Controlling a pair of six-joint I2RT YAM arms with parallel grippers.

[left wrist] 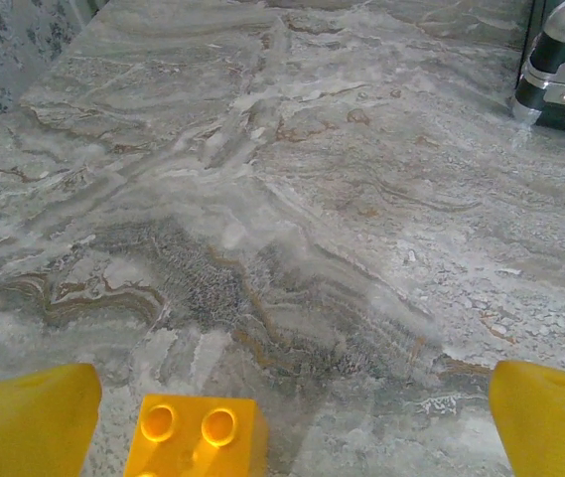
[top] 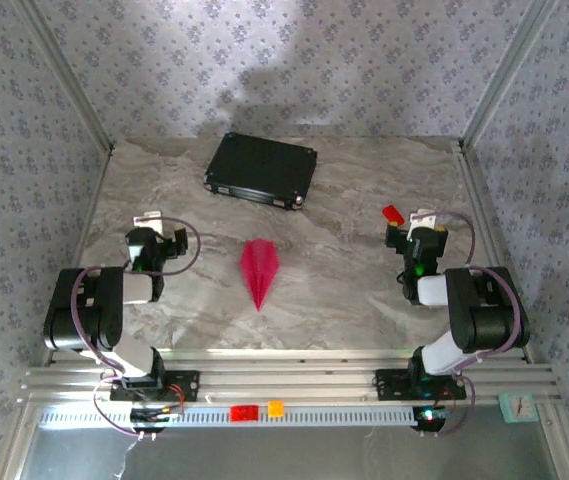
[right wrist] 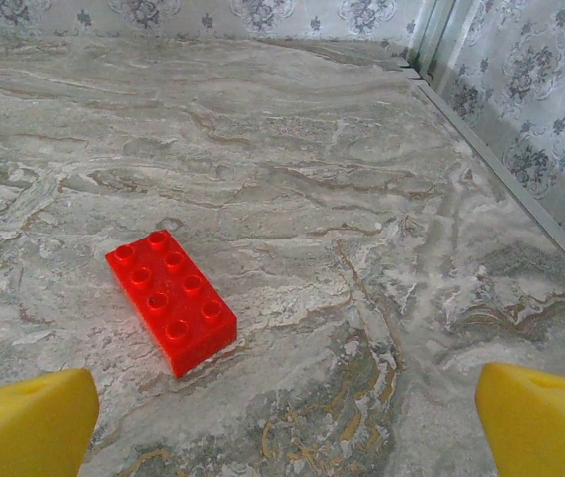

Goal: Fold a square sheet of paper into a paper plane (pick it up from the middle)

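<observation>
The paper plane [top: 259,268], a slim magenta-pink dart with a centre crease, lies flat mid-table with its tip toward the near edge. My left gripper [top: 154,235] sits to its left, well apart from it. In the left wrist view this gripper [left wrist: 292,422] is open, yellow fingertips [left wrist: 29,422] far apart. A small yellow brick [left wrist: 198,437] rests on the table between them, closer to the left finger. My right gripper [top: 416,228] is to the plane's right. It too is open [right wrist: 287,422], with a red brick on the marble a little ahead, in the gap between the fingers.
A black case [top: 261,168] lies at the back centre; its corner [left wrist: 560,70] shows in the left wrist view. A red brick [top: 393,213] [right wrist: 171,298] lies just beyond the right gripper. Red [top: 244,411] and orange [top: 276,408] blocks sit on the front rail. Patterned walls enclose the table.
</observation>
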